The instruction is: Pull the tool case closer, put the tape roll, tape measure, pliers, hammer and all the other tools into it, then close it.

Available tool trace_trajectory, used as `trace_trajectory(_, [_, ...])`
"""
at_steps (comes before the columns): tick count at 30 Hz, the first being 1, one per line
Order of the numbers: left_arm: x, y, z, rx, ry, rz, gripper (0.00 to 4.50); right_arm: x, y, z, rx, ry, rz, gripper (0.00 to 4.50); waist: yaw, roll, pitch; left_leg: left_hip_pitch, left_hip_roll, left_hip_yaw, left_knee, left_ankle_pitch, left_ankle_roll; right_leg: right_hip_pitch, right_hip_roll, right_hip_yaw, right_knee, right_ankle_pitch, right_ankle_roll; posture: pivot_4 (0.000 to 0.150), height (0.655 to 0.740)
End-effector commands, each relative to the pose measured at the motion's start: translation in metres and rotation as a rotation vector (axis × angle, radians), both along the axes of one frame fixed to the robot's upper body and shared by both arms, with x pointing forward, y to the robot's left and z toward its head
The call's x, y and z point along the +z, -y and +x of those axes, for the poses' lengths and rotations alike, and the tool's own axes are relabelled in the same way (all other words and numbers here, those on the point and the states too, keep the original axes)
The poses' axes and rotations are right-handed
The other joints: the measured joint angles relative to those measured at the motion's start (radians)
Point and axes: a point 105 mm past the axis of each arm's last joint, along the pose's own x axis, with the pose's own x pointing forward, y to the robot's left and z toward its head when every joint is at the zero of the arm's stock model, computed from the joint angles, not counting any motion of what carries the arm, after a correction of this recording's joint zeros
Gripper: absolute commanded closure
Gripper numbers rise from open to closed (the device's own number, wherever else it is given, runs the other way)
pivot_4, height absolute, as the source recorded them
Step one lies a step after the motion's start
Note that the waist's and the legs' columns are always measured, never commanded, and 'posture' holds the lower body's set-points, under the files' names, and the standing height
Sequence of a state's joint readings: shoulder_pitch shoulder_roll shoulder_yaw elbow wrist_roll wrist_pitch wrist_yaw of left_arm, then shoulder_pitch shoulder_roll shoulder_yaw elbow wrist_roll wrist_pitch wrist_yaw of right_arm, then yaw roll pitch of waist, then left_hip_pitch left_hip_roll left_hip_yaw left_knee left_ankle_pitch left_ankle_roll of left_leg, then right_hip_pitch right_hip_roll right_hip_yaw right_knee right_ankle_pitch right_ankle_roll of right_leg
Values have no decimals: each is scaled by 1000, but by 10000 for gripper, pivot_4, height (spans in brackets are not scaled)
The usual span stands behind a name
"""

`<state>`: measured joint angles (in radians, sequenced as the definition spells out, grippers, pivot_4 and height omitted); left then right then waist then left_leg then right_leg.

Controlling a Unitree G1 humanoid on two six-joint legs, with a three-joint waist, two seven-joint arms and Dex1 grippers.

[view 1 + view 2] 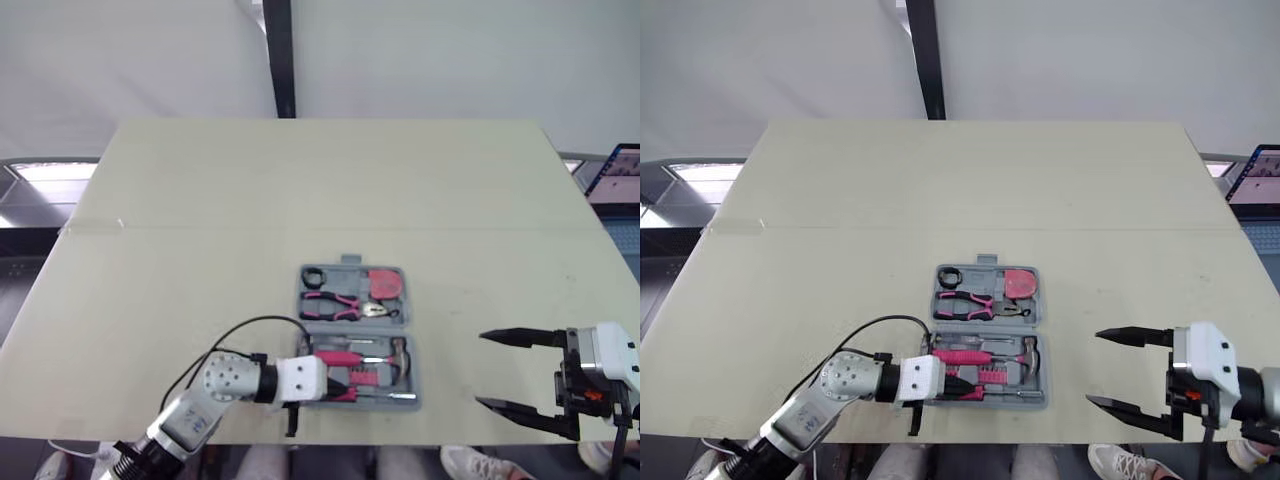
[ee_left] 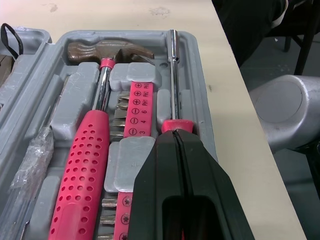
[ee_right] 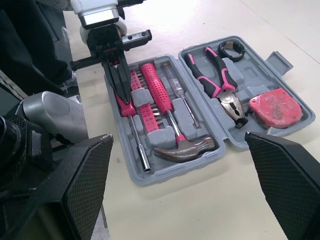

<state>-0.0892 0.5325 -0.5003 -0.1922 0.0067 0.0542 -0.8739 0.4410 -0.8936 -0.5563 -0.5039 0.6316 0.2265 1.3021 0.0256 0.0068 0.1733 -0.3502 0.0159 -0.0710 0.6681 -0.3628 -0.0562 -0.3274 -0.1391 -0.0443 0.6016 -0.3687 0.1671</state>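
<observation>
1. The tool case lies open near the front edge of the worktop, between the two grippers. Its two grey moulded halves lie flat.
2. The left gripper has its fingers pressed together with no gap. The tips sit over the pink handle end of the driver, and nothing shows pinched between them.
3. The right gripper hangs wide open and empty, well apart from the case on its left.
4. The step in hand looks like seating the driver in its groove. Press straight down along the handle, not sideways, so the thin steel shaft stays in its channel beside the bit holder.
5. The hammer lies in the neighbouring recess. It has a dimpled pink grip, a chrome neck and a dull brown claw head. Keep the fingertips off it, since a nudge could lift it out of its bed.
6. In the other half are the pliers with glossy pink-and-black handles, the rounded red tape measure and the small black tape roll.
7. The tray is hard, smooth plastic with shaped pockets, and any tool left proud would likely stop the lid from closing.
8. Every pocket looks filled, so closing the lid is probably the next step.
</observation>
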Motion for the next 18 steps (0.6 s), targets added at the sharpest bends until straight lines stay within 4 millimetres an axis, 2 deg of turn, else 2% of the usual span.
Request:
trace_trajectory(1, [-31,-11,-16,-19,-97,136,44862,10,1,-1,6,35,-14,0,0,1,-1,0,0,0,0,0,0,0,0,0,0,0,0,1500,7400])
trace_trajectory(13, [-58,-15,-27,3,-195,195,44862,9,1,-1,-1,33,-19,0,0,7,-11,8,0,1,-4,0,0,7,0,0,-3,0,0,1500,7400])
trace_trajectory(18, [-62,-15,-31,12,-208,197,44862,9,1,-1,1,32,-21,0,1,10,-14,13,0,1,-6,0,0,12,0,0,-6,0,0,1500,7400])
